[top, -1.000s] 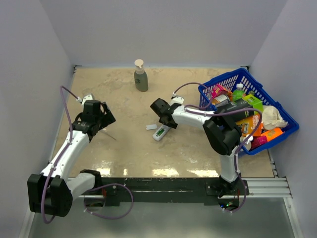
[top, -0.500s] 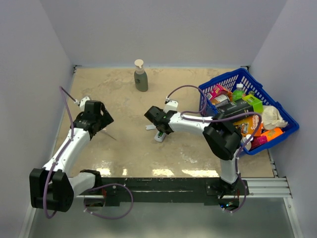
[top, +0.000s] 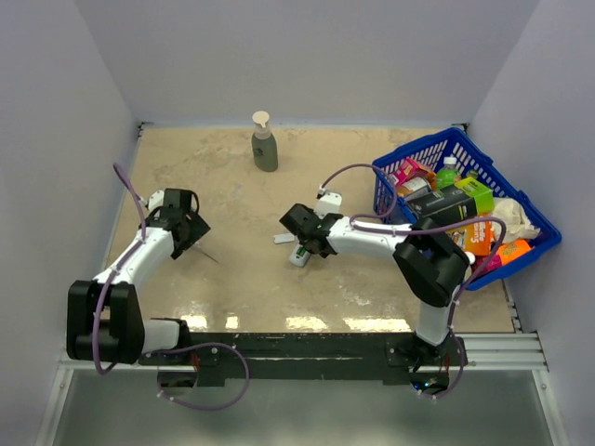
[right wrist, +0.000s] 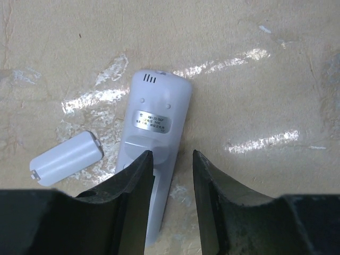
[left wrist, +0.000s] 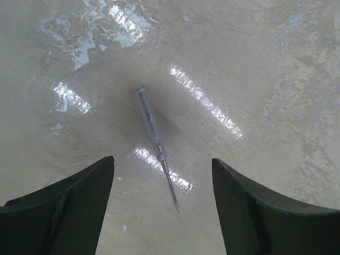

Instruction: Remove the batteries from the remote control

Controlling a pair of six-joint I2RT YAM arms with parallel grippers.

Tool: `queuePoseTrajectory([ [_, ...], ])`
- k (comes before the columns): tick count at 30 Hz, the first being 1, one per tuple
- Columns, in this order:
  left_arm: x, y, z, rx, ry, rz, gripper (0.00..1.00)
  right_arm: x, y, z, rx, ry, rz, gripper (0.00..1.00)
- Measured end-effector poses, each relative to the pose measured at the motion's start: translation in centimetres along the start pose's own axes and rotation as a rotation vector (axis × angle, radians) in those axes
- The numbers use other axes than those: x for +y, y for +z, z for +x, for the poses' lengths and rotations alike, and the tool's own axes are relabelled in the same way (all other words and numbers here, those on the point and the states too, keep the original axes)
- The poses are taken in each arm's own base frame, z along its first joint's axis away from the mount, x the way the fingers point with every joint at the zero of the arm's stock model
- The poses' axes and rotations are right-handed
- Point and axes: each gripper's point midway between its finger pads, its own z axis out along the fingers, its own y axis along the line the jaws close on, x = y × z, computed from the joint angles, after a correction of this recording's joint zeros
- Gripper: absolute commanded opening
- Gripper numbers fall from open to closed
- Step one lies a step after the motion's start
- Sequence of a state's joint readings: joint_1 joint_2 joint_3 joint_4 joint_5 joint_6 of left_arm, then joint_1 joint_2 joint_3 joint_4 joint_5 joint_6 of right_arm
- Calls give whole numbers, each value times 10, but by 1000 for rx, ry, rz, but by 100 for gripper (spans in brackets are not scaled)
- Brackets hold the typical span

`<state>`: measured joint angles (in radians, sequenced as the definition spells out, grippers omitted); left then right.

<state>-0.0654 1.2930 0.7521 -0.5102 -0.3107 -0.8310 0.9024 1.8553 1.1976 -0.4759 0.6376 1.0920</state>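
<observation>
The remote control [right wrist: 154, 114] lies back side up on the table, a light grey bar with a silver label. It also shows in the top view [top: 298, 254]. My right gripper [right wrist: 170, 156] hovers over its near half, jaws a narrow gap apart. The left finger [right wrist: 133, 186] covers the battery recess, and the remote's right edge shows in the gap. The batteries are hidden. The white cover piece [right wrist: 66, 158] lies loose to the remote's left. My left gripper [left wrist: 162, 175] is wide open and empty over a thin grey stick [left wrist: 151, 122].
A soap dispenser bottle [top: 265, 144] stands at the back of the table. A blue basket [top: 392, 172] full of packages sits at the right. The stick [top: 206, 252] lies on the table to the right of my left gripper [top: 181, 225]. Grey walls close both sides.
My right gripper has come further over the remote, now covering its battery end. My left arm has lowered its gripper toward the stick.
</observation>
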Motion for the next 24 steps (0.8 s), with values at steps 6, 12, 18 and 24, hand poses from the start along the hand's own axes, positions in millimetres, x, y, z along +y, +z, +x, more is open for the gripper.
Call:
queuePoseTrajectory([
  [6, -6, 11, 5, 12, -42, 7, 66, -5, -6, -2, -8, -43, -25, 40],
  [12, 5, 32, 27, 65, -65, -52, 59, -6, -20, -11, -28, -54, -55, 40],
  [18, 6, 38, 21, 32, -94, -75, 34, -7, -27, -18, -45, -72, -83, 41],
  [24, 2, 44, 16, 9, -96, -67, 15, -5, -26, -13, -33, -113, -116, 42],
])
